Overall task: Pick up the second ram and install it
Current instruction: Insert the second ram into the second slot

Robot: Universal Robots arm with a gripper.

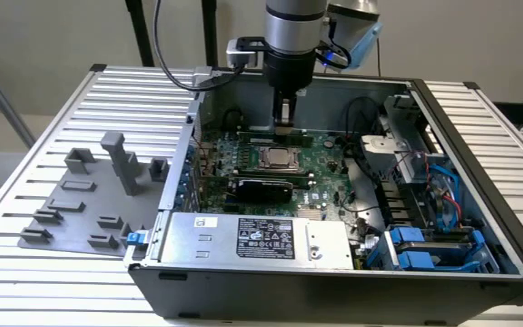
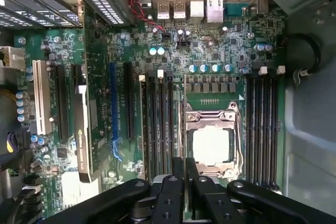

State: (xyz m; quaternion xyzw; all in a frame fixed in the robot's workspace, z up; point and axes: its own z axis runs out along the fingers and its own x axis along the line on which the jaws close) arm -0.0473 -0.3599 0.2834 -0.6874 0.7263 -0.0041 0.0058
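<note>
Ram (image 1: 259,136) clamped between fingers (image 2: 170,198).

Plain beige wall (image 1: 52,34) behind, evenly lit. Silver ribbed aluminium worktop (image 1: 43,286) spans the scene. Two black upright posts (image 1: 141,34) stand past its far edge.

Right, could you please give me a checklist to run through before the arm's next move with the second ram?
1. Grip: end effector closed on the second ram: ok.
2. Placement: end effector above the memory slots beside the CPU socket: ok.
3. Ram lined up with one particular slot: cannot tell.
4. Slot latches open: cannot tell.
5. Black cables apart from the end effector: ok.
</note>
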